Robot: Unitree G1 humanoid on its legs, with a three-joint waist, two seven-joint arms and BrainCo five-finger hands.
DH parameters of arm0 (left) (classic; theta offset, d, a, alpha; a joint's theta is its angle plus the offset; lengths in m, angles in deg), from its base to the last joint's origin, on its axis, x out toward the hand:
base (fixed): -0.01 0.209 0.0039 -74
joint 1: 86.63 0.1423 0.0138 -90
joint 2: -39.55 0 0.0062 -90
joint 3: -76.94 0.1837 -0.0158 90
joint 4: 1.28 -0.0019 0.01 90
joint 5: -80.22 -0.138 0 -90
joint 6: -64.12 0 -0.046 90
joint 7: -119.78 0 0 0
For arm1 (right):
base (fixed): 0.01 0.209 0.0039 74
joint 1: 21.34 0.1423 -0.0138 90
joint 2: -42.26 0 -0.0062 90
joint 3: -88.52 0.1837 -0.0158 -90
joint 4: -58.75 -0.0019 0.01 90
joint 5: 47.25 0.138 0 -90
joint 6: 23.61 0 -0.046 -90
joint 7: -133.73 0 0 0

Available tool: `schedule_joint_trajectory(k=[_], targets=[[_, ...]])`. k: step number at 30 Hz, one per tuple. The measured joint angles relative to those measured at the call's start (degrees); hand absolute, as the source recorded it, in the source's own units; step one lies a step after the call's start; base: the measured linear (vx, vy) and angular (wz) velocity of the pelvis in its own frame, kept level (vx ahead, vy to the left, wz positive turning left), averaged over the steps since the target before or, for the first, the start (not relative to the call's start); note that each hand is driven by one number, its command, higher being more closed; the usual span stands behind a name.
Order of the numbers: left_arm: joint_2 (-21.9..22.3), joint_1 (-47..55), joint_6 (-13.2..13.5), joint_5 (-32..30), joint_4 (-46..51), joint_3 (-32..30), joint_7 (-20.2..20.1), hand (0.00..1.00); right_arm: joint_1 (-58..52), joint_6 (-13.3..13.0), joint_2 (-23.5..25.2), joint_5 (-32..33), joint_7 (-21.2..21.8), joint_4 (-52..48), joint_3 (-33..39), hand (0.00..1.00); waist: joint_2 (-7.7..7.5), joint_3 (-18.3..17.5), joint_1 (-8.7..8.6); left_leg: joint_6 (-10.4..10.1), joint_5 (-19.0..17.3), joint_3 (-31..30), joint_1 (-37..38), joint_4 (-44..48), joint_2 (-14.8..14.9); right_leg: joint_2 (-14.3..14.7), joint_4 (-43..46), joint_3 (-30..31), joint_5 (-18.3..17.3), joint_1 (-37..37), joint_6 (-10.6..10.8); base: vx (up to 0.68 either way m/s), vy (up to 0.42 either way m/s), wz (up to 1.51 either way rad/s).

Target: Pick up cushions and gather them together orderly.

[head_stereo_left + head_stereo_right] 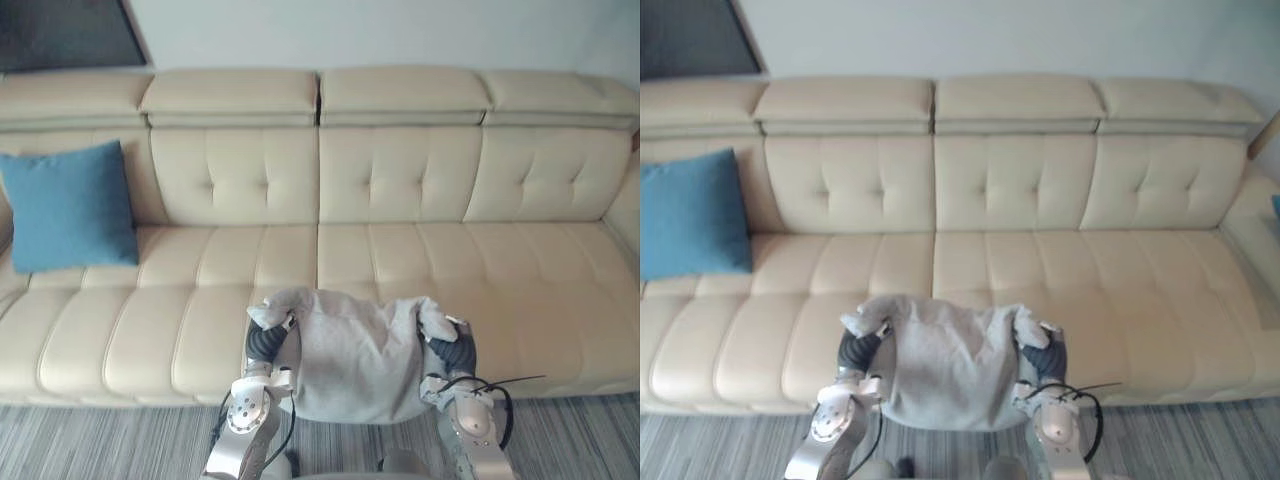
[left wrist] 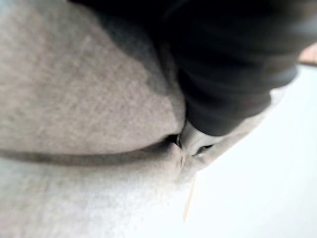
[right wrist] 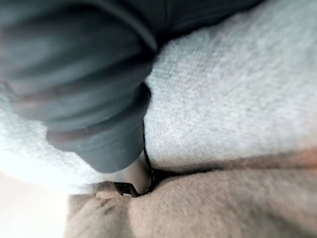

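Each hand is sunk into soft grey cloth, and its wrist view shows just one silver part disappearing into a crease, but the grip is closed on the cloth, not merely pressing. The left hand (image 1: 266, 342) sits at the 9 o'clock side of the grey cushion (image 1: 355, 360) and the right hand (image 1: 452, 352) at its 3 o'clock side. A corner of the fabric bunches up above each dark ribbed cover. The grey cushion lies at 6 o'clock in the head views, over the front edge of the cream tufted sofa (image 1: 400, 260), its lower part hanging in front of the seat. A blue cushion (image 1: 68, 205) leans against the backrest at about 9 o'clock, well apart from the grey one. Grey striped carpet (image 1: 100, 440) runs along the sofa's foot.
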Motion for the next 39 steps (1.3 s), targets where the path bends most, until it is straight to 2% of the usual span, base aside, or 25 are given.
schedule_joint_trajectory(k=[1,2,3,4,5,7,8,12,14,15,17,18,19,20,22,27,30,32,34,36,39], targets=[[-0.2,-0.6,0.0,0.0,0.0,0.0,0.0,1.0,0.4,0.1,0.0,0.0,0.3,0.1,0.2,1.0,0.2,0.1,-0.33,-0.1,0.0,-0.1,0.4,-0.8,0.4,1.0,-5.2,-0.3,-0.4,-0.7,-0.7,0.21,-0.148,0.04],[-0.6,-1.3,0.1,0.0,0.0,0.0,0.0,1.0,0.9,0.2,-0.1,0.0,0.9,0.1,0.5,1.0,0.36,0.2,-0.71,-0.5,0.0,-0.3,0.3,-1.0,1.1,3.4,-17.2,0.4,1.3,-0.9,-1.1,0.21,-0.169,0.04],[-0.7,-1.4,0.1,0.0,0.0,0.0,0.0,1.0,1.0,0.2,0.0,0.0,1.1,0.1,0.7,1.0,0.07,0.1,-0.8,-1.0,-0.2,-0.4,0.3,-1.0,1.1,4.3,-23.3,1.2,3.5,-0.5,-1.3,0.22,-0.199,0.21],[-1.4,-1.7,0.1,0.0,-0.2,0.0,-0.4,1.0,0.9,0.2,0.3,0.0,1.4,0.1,1.0,1.0,-1.48,0.4,-1.6,-2.5,-0.9,-1.6,1.2,-0.9,-0.4,4.4,-32.5,3.0,13.7,1.6,-3.7,0.24,-0.214,0.24],[0.1,-2.1,-0.4,0.0,-2.1,0.3,-0.5,1.0,1.4,0.2,-1.1,0.0,1.4,1.3,1.3,1.0,1.32,0.6,-2.22,-3.9,-1.5,-3.6,2.1,-1.2,1.3,6.0,-32.6,1.7,13.6,3.4,-4.6,0.24,-0.197,0.24],[0.8,-1.9,-0.8,-0.4,-2.9,1.5,-1.7,1.0,0.6,0.4,-2.2,0.1,1.6,1.3,3.0,1.0,3.19,0.4,-1.94,-4.5,-1.1,-5.3,2.4,-1.1,3.2,7.6,-35.0,0.2,12.7,5.6,-5.6,0.19,-0.154,0.09],[1.1,-2.0,-0.8,-1.1,-2.9,1.9,-2.2,1.0,0.2,0.4,-2.2,0.1,1.6,0.9,3.6,1.0,3.34,0.5,-2.18,-5.1,-0.6,-5.6,2.4,-0.5,3.6,7.9,-35.3,-0.5,12.4,6.4,-6.0,0.18,-0.183,0.3],[3.3,-2.0,-0.8,-1.1,-2.8,2.3,-3.8,1.0,-4.0,0.3,-1.9,1.1,1.6,-5.3,5.3,1.0,2.82,1.1,-2.14,-6.0,-0.1,-5.5,-1.7,14.8,7.2,8.9,-38.3,-4.0,10.2,13.4,-7.3,0.1,-0.132,0.44],[3.4,-1.9,-0.8,-1.1,-2.4,2.2,-3.9,1.0,-4.5,0.2,-1.8,2.1,1.6,-7.2,5.3,1.0,2.13,1.3,-1.53,-5.4,-0.1,-5.4,-3.9,19.4,8.0,8.8,-39.8,-4.1,9.6,15.2,-7.6,0.06,-0.021,0.06],[3.5,-1.8,-0.8,-1.1,-1.6,2.2,-3.9,1.0,-4.5,0.2,-1.8,2.4,1.5,-8.4,5.5,1.0,2.32,0.9,-0.81,-4.1,-1.9,-5.4,-3.9,17.2,7.5,8.6,-40.2,-3.5,9.6,15.2,-7.7,0.06,0.032,-0.09],[3.7,-1.9,-0.8,-1.2,0.2,2.2,-3.9,1.0,-3.9,-0.2,-1.7,2.4,1.4,-9.3,5.6,1.0,2.56,0.8,-0.73,-3.6,-3.4,-5.7,-4.4,10.2,6.1,8.2,-40.5,-3.3,10.0,14.8,-8.2,0.05,0.07,0.0],[3.7,-1.9,-0.7,-1.3,0.8,2.2,-3.9,1.0,-3.5,-0.2,-1.8,2.4,1.4,-9.3,5.6,1.0,2.59,0.8,-0.55,-3.3,-2.5,-6.7,-4.3,4.3,4.8,8.0,-40.3,-3.2,9.8,14.7,-7.8,0.06,0.132,-0.07],[3.7,-1.9,-0.7,-1.6,1.2,2.2,-3.9,1.0,-3.2,-0.2,-1.9,2.4,1.4,-9.2,5.6,1.0,3.55,0.4,-0.18,-4.1,2.0,-8.1,-3.4,-0.3,4.0,8.4,-39.7,-2.8,9.6,14.5,-6.9,0.09,0.181,-0.32],[3.3,-1.8,-0.7,-1.7,1.3,2.2,-3.9,1.0,-2.9,-0.2,-1.8,2.4,1.4,-8.4,5.5,1.0,3.07,0.4,0.6,-5.6,2.7,-7.8,-2.3,-1.0,3.7,8.4,-39.8,-1.6,9.7,14.6,-6.4,0.13,0.177,-0.36],[3.1,-2.2,-0.6,-1.9,1.6,2.3,-3.9,1.0,-2.8,0.1,-1.2,2.3,1.4,-8.4,5.4,1.0,2.31,0.1,0.54,-5.0,2.8,-6.8,-2.2,-1.6,2.4,7.4,-41.7,-0.8,11.4,15.3,-4.4,0.12,0.148,-0.19],[3.0,-2.5,-0.6,-2.3,1.9,2.5,-3.7,1.0,-0.6,0.4,-1.3,2.2,1.3,-8.2,5.5,1.0,2.18,-0.2,0.21,-3.4,4.0,-5.7,-1.0,-5.0,-0.4,5.3,-44.8,0.5,12.8,15.7,-2.7,0.07,0.121,-0.1],[2.6,-4.1,-0.6,-2.3,1.9,2.7,-2.8,1.0,3.1,0.4,-2.3,2.1,0.7,-6.5,5.5,1.0,2.19,-0.2,0.09,-2.9,4.4,-6.6,-1.2,-5.6,-0.9,5.0,-47.6,0.0,14.1,16.9,-2.5,0.01,0.041,0.11],[0.5,-8.7,-0.6,-2.3,1.8,3.4,-1.1,1.0,9.0,0.5,-2.9,1.9,-0.8,-4.8,5.5,1.0,2.07,-0.1,0.14,-2.8,5.7,-7.5,-3.6,-6.5,-1.2,5.0,-49.7,-1.0,15.7,15.5,-2.9,-0.06,0.005,0.22],[-0.4,-14.4,-0.6,-2.3,1.6,2.9,1.6,1.0,16.3,0.5,-3.2,0.1,-3.1,-2.9,5.3,1.0,2.09,-0.1,0.1,-2.8,7.6,-8.7,-7.4,-7.7,-1.3,5.0,-50.8,-1.8,17.5,12.1,-3.2,-0.11,-0.012,0.19],[-1.1,-18.3,-0.6,-2.3,1.4,2.1,3.7,1.0,20.9,0.5,-4.1,-0.6,-4.9,-1.5,4.5,1.0,1.97,0.2,0.76,-3.1,8.6,-8.8,-9.2,-8.3,-1.0,5.3,-52.0,-2.0,18.9,10.6,-3.6,-0.11,-0.039,0.08],[-1.6,-24.2,-0.4,-2.3,-0.2,0.2,6.4,1.0,26.7,1.0,-4.2,-2.3,-8.3,-0.7,3.0,1.0,2.02,0.3,0.84,-3.3,9.6,-9.5,-11.2,-9.0,-0.7,5.7,-52.2,-2.5,19.7,8.7,-4.0,-0.1,-0.036,0.06]])
